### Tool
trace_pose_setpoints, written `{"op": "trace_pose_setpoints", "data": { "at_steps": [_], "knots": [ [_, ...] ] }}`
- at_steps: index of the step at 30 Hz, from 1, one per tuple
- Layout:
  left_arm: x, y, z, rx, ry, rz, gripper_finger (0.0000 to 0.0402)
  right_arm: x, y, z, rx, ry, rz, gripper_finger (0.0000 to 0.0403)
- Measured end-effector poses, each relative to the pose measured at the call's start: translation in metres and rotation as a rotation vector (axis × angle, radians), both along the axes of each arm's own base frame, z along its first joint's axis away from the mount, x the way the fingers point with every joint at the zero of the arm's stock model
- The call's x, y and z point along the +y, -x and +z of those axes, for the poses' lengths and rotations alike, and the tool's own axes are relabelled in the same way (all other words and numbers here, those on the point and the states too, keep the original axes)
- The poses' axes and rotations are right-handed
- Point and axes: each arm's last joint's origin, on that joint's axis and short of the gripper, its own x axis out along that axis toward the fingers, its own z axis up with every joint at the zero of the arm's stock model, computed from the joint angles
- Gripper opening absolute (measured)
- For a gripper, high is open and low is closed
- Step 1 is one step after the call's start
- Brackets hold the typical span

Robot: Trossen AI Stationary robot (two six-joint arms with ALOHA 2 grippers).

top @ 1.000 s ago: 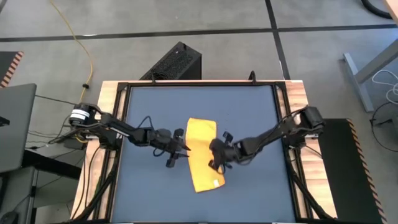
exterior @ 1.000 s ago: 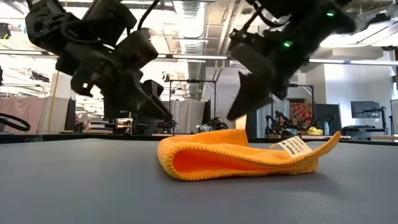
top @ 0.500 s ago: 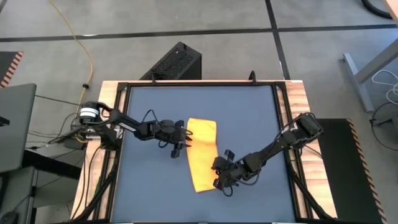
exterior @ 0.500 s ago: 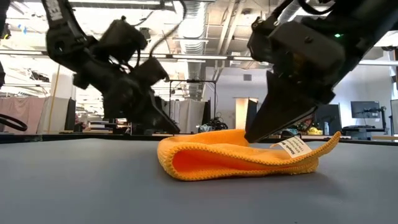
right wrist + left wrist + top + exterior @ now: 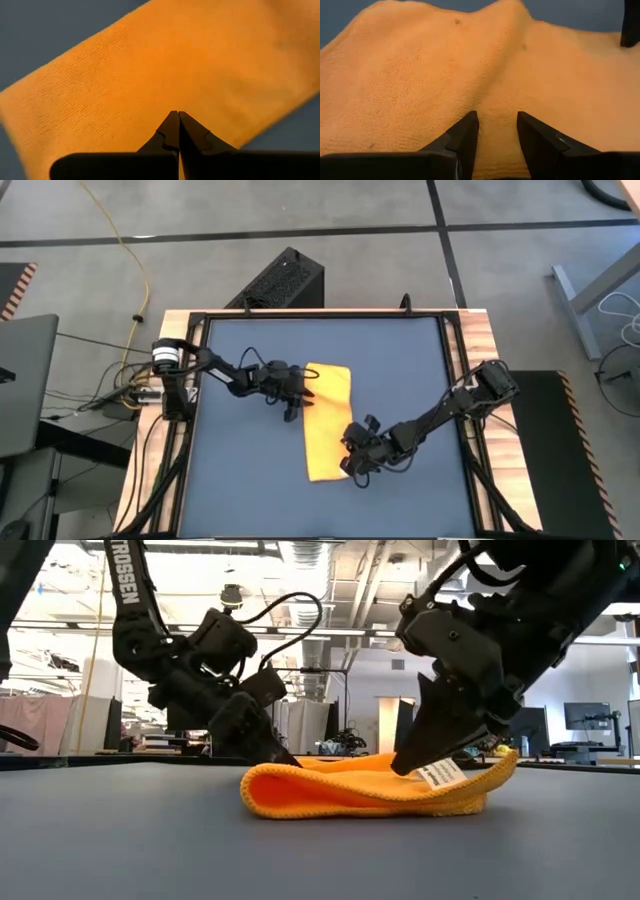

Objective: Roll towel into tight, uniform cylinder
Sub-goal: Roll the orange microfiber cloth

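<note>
**Folded towel pressed at both ends**

High view: the towel (image 5: 327, 423), a long folded strip, is laid lengthwise mid-tabletop (image 5: 240, 480).

Low view: looped nubbly cloth, white tag (image 5: 436, 775) shown.

Wrist views: left gripper (image 5: 497, 131) parted over the towel; right gripper (image 5: 178, 131) pinched together on it.

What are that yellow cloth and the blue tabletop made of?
The towel looks like soft microfibre or terry: fine looped weave, stitched hem, floppy fold, matte. The tabletop seems a smooth, matte dark blue sheet or mat; whether rubber, vinyl or laminate isn't clear.
</note>
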Motion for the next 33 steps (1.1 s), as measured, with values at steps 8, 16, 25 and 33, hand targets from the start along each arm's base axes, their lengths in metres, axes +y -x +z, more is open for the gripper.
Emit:
{"op": "trace_pose_setpoints", "data": {
  "at_steps": [8,16,25,33],
  "knots": [
    [0.008,0.003,0.038,-0.14,0.002,-0.039,0.0132,0.016,0.004,0.001,-0.074,-0.085,0.036,0.0021],
    [0.019,-0.029,0.057,-0.175,-0.094,-0.048,0.0132,0.01,0.0,0.001,-0.075,-0.066,0.035,0.0021],
    [0.041,-0.097,0.048,0.071,-0.147,-0.111,0.0132,0.003,-0.001,0.0,-0.051,-0.055,0.01,0.0021],
    [0.063,-0.122,0.026,0.18,-0.155,-0.089,0.0132,0.007,0.003,-0.002,-0.047,-0.077,-0.007,0.0021]
  ]
}}
